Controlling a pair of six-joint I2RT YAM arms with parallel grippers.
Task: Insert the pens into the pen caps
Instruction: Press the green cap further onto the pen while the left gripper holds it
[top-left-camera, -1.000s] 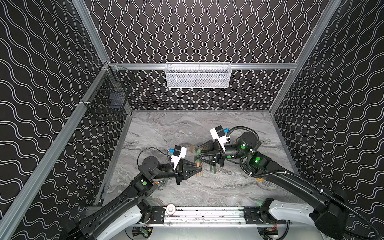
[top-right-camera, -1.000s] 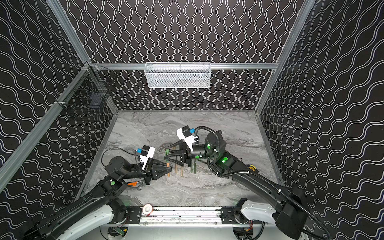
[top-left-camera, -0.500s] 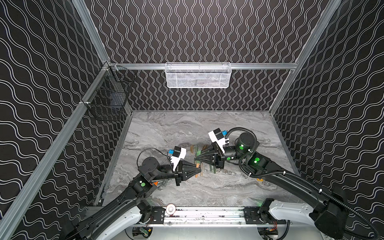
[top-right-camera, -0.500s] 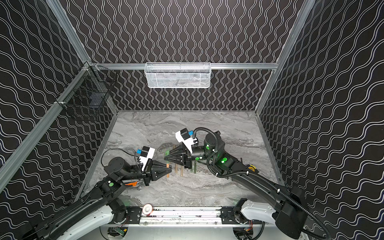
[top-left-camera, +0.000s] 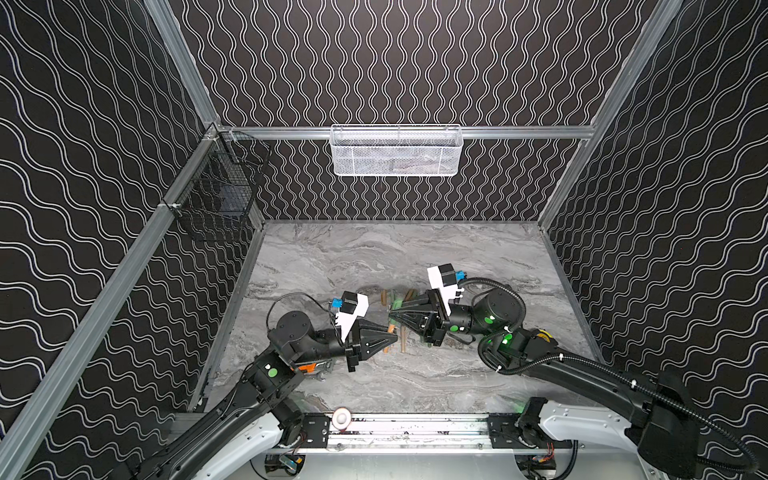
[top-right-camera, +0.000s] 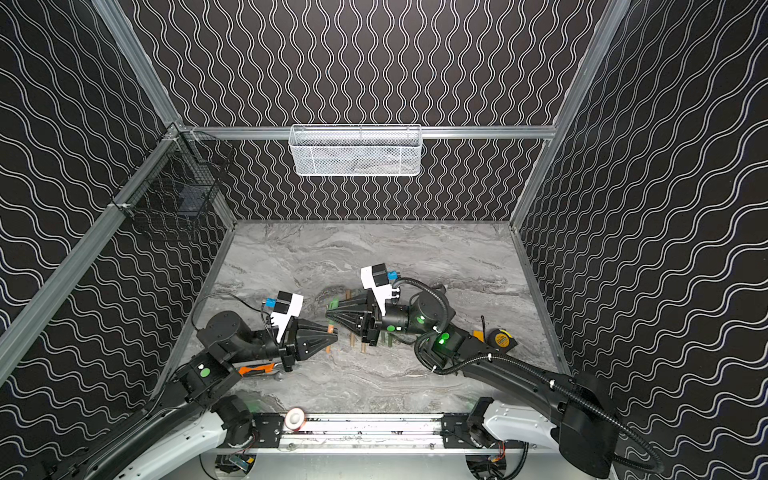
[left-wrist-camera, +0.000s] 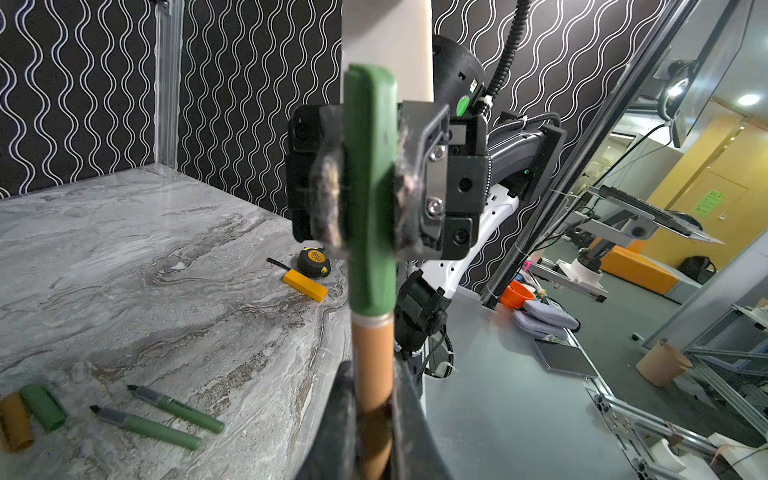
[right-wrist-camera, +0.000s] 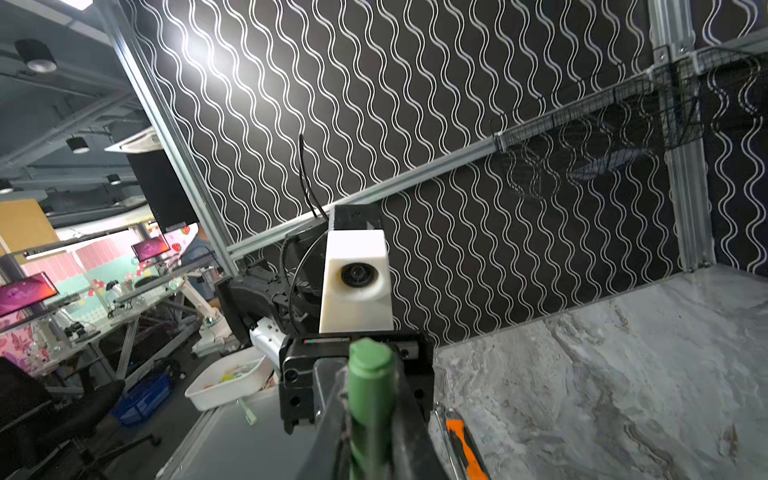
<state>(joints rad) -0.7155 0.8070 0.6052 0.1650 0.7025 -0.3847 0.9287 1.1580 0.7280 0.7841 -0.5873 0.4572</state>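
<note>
Looks one pen in: left tool (top-left-camera: 390, 341) clamped on tan pen (left-wrist-camera: 372, 365), right tool (left-wrist-camera: 368, 199) clamped on green cap (left-wrist-camera: 370, 124) seated over its tip above the middle of the table (left-wrist-camera: 124, 249), with green pens (left-wrist-camera: 145, 428) and loose caps (left-wrist-camera: 43, 407) left.

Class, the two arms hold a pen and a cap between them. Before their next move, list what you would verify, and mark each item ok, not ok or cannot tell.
1. The left gripper is shut on the tan pen: ok.
2. The right gripper is shut on the green cap: ok.
3. Cap and pen are in line in the left wrist view: ok.
4. Cap pushed fully home: cannot tell; a silver band shows at the joint.
5. Cap colour matches pen: not ok, green on tan.
6. Two green pens lie free on the table: ok.
</note>
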